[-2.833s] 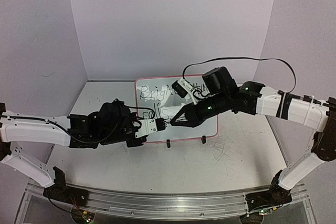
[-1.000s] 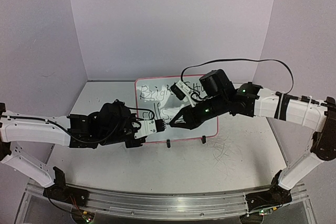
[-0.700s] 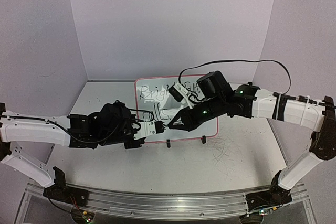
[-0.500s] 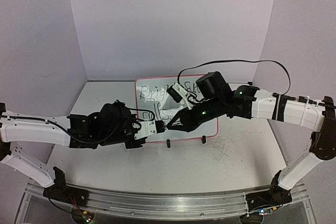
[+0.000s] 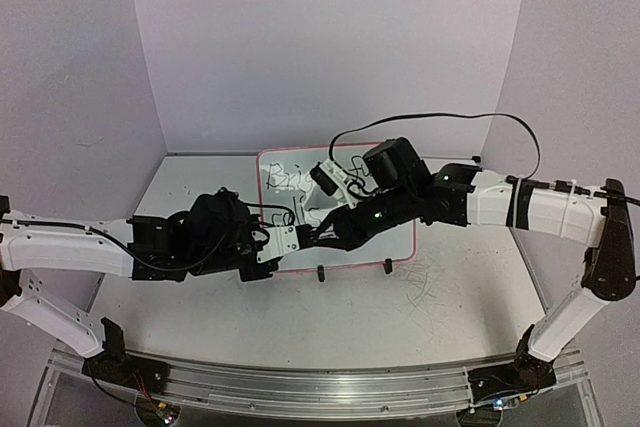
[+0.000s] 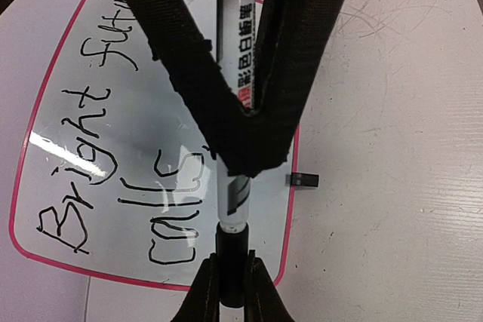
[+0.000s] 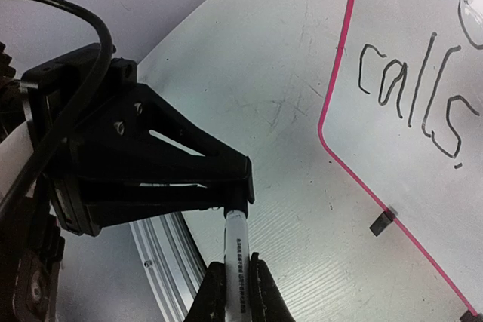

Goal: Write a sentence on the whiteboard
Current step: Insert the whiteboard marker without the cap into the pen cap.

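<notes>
The whiteboard (image 5: 392, 243) with its pink-red frame stands at mid table on black clip feet (image 5: 320, 273). The sentence (image 6: 90, 133) reads "Bright future calls." in black; part of it shows in the right wrist view (image 7: 411, 96). My left gripper (image 6: 231, 283) is shut on the marker's black cap (image 6: 232, 250). My right gripper (image 7: 238, 286) is shut on the white marker barrel (image 7: 238, 250). The barrel (image 6: 234, 43) runs straight into the cap. The two grippers meet tip to tip in front of the board's lower left (image 5: 312, 236). My arms hide much of the writing from above.
Black scribble marks (image 5: 430, 282) stain the table right of the board's foot (image 5: 387, 266). Purple walls close in the back and sides. An aluminium rail (image 5: 300, 387) runs along the near edge.
My right arm has moved left with the marker, closing the small gap to the left gripper. The left arm has stayed still.
</notes>
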Tool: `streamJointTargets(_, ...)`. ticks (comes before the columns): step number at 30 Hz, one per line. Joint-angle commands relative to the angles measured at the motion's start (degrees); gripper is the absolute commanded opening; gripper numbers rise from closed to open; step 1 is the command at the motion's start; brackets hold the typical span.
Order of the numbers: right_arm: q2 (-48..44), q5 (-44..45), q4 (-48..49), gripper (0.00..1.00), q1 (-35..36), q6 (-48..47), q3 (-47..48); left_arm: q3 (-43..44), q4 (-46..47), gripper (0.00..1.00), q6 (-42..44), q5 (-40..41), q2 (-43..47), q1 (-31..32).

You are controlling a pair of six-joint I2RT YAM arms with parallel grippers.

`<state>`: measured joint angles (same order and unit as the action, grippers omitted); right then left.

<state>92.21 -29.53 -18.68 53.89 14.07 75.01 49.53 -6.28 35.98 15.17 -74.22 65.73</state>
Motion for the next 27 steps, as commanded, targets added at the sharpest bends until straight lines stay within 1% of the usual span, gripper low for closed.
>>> streamJointTargets(1,1.52,-0.39,0.95,0.00,0.63,0.76,2.29,4.61,2.88,0.00,-2.37,-0.58,2.36,-0.01)
streamJointTargets(4,2.46,-1.02,1.01,0.00,0.61,1.41,3.51,5.54,2.85,0.00,-2.39,-1.85,2.70,0.39)
streamJointTargets(7,4.06,-2.99,0.93,0.00,0.68,2.80,4.98,6.96,2.93,0.00,-0.98,-0.92,2.23,2.29)
streamJointTargets(13,7.66,-6.19,1.03,0.00,1.18,7.16,7.78,10.72,4.48,0.00,2.14,5.95,-0.16,6.25)
streamJointTargets(18,9.78,-6.43,2.35,0.00,2.49,11.27,8.62,9.74,9.80,0.00,5.01,9.23,0.53,8.95)
streamJointTargets(23,11.27,-8.37,5.70,0.00,2.63,16.09,8.82,8.99,10.90,0.00,8.05,12.26,-0.01,13.03)
streamJointTargets(27,12.21,-9.93,8.01,0.00,2.75,18.27,9.98,8.31,10.86,0.00,7.51,13.87,0.02,14.69)
